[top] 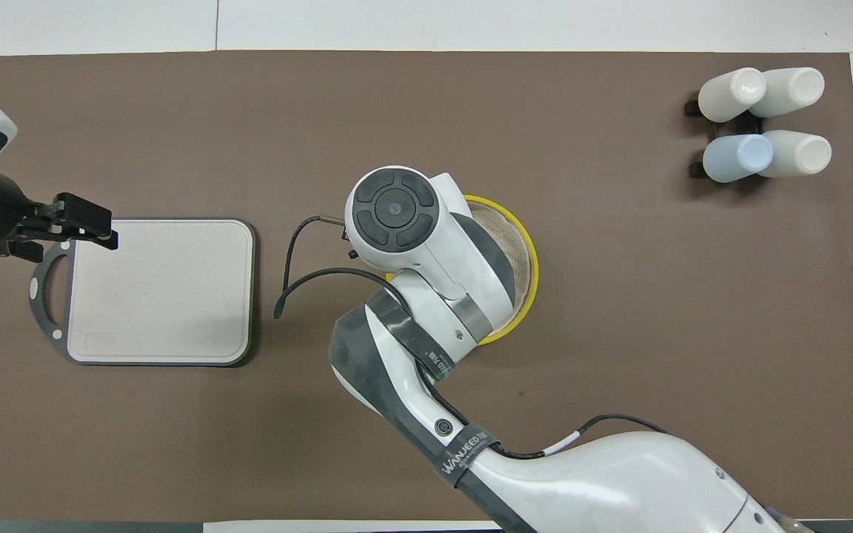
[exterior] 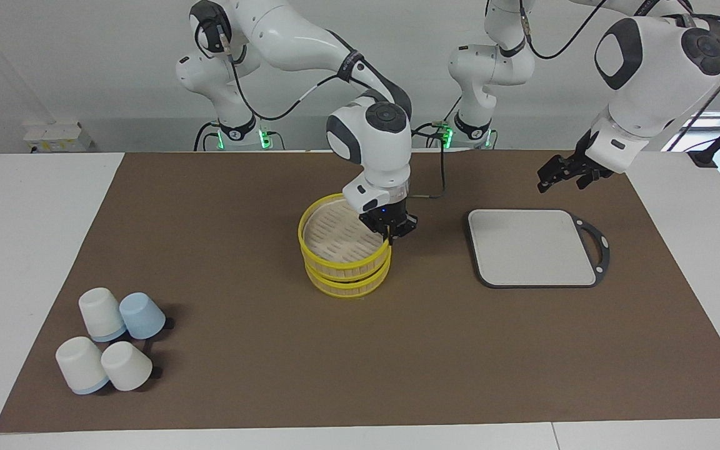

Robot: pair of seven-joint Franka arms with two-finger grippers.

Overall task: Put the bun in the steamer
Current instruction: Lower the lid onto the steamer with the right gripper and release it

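No bun showed anywhere in either view; it was hidden or too small to make out, so whether it was already inside the steamer (exterior: 344,253) could not be told. The steamer stood mid-surface, its two yellow-rimmed tiers stacked squarely and the top tray looking bare where visible. The right gripper (exterior: 389,232) was down at the steamer's rim on the side toward the grey board (exterior: 532,247), its fingers apparently pinched on that top rim. My judgement: the tiers were being handled and the bun's placement was not confirmed. The left gripper (exterior: 554,175) waited in the air over the board's handle end, its fingers spread open and empty. Upturned cups (exterior: 110,340) clustered well apart from the steamer.
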